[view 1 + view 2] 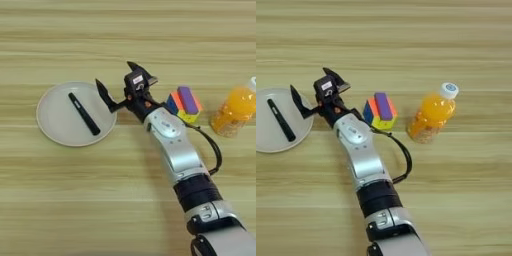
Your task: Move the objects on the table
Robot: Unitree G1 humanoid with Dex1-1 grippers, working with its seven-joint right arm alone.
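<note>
A round pale plate (54, 122) lies at the left of the table (75, 200), and a slim black marker pen (84, 114) rests on it at a slant. My right gripper (114, 73) hovers at the plate's right rim, open, with nothing between its two black fingers. One finger (103, 92) reaches over the plate's edge; the other points toward the far side. Just right of the wrist stands the small multicoloured cube (184, 103), with a purple block on top.
An orange juice bottle (431, 117) with a white cap stands to the right of the cube. My silver forearm (177, 147) runs from the bottom right toward the plate, with a black cable looping beside it.
</note>
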